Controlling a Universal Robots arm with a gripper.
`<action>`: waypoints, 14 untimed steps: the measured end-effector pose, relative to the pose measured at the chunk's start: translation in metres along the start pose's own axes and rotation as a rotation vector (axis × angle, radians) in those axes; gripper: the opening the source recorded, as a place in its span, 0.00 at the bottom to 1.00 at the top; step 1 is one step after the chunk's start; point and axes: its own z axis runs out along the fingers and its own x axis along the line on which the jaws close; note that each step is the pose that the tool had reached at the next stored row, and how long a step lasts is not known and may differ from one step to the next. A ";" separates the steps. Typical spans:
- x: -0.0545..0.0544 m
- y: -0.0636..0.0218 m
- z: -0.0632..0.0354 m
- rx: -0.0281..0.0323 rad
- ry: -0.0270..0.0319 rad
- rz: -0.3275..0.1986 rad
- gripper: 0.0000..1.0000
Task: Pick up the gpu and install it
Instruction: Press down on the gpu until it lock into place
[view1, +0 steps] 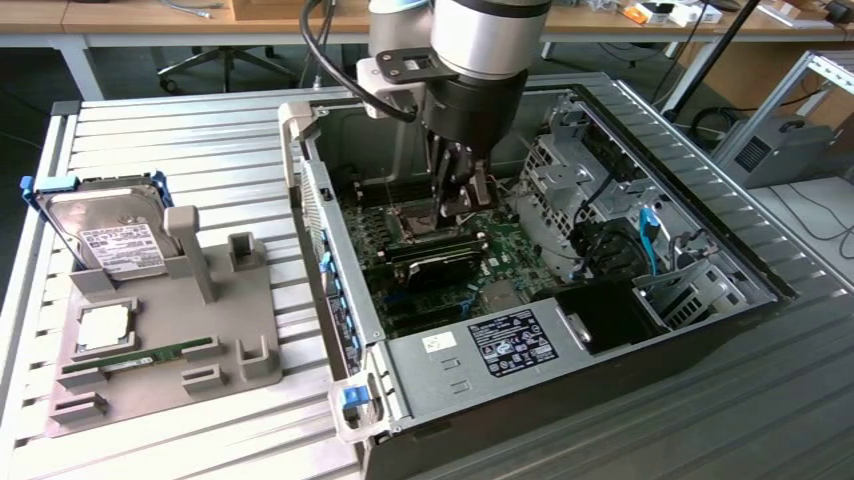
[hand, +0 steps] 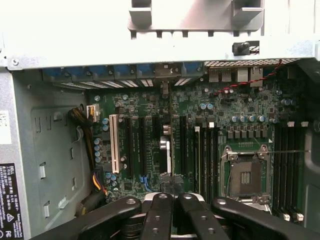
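- The gpu (view1: 438, 268) (hand: 166, 152): a thin dark card, standing on edge among the motherboard's expansion slots inside the open computer case.
- One end points toward the case's rear slot wall.

An open computer case (view1: 694, 200) lies on the tabletop (view1: 200, 140). At its 9 o'clock sits a holder (view1: 200, 330), a hard drive (view1: 114, 240) standing at the holder's 11 o'clock corner.

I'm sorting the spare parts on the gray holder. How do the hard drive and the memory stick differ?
The hard drive is boxy and silver with a white label; the memory stick is narrow and green. The hard drive stands propped up, leaning back; the memory stick lies low. The hard drive has a blue frame around it; the memory stick has none. Both sit on the holder, outside the computer case.
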 end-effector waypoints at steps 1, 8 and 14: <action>0.000 0.0007 0.0010 0.0000 -0.0027 0.000 0.11; -0.002 0.0085 0.0166 -0.0006 -0.0033 0.000 0.11; -0.004 0.0088 0.0272 -0.0033 0.0031 0.001 0.11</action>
